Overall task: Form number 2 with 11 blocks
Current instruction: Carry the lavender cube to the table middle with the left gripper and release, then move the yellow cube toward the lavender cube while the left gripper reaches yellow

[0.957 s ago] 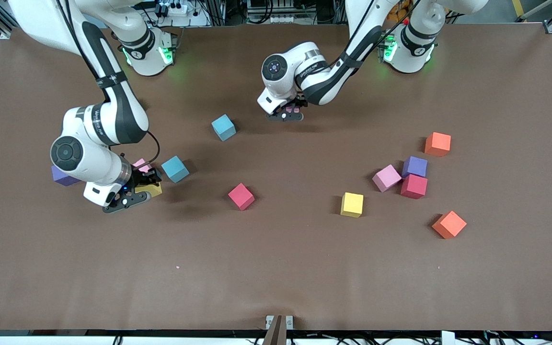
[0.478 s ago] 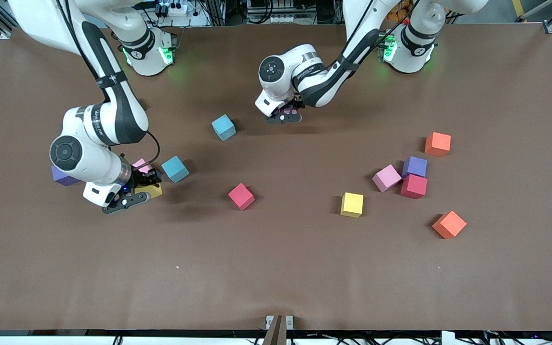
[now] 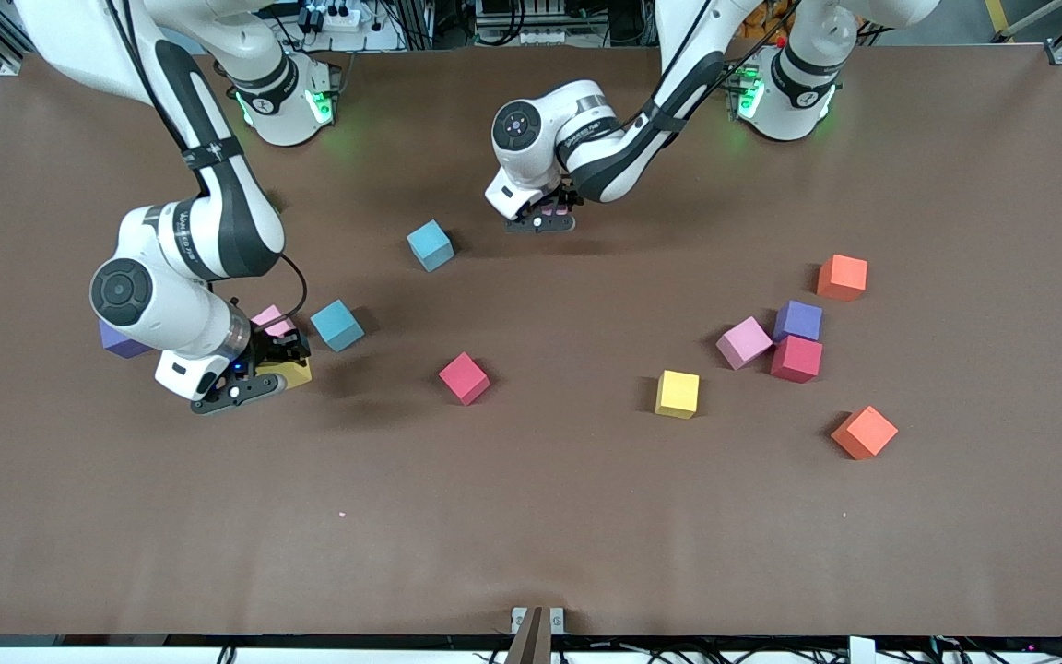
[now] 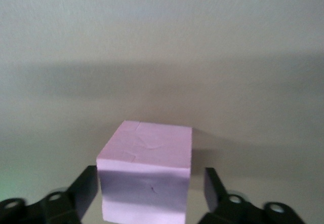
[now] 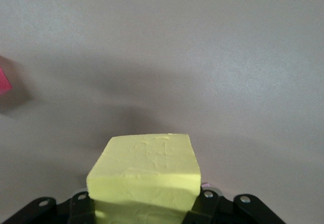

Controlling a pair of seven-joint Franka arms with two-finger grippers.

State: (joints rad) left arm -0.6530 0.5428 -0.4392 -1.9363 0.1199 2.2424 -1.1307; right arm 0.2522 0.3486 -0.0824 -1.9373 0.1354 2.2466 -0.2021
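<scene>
My left gripper (image 3: 542,221) (image 4: 151,183) stands low over the table near the robots' bases. Its fingers are open on either side of a pink cube (image 4: 152,143), with a gap showing at one finger. My right gripper (image 3: 262,373) (image 5: 144,198) is shut on a yellow cube (image 3: 289,373) (image 5: 147,163), well above the table toward the right arm's end. The other cubes lie scattered: two light blue (image 3: 430,245) (image 3: 337,326), a red (image 3: 464,378), a yellow (image 3: 677,394), and a pink (image 3: 271,319) beside the right gripper.
Toward the left arm's end, a pink (image 3: 744,342), a purple (image 3: 798,320) and a red cube (image 3: 796,359) cluster together. Two orange cubes (image 3: 843,278) (image 3: 864,432) lie near them. A purple cube (image 3: 121,343) is partly hidden under the right arm.
Both grippers have shifted slightly toward the right arm's end. The yellow cube moved with the right gripper. The loose cubes have not moved.
</scene>
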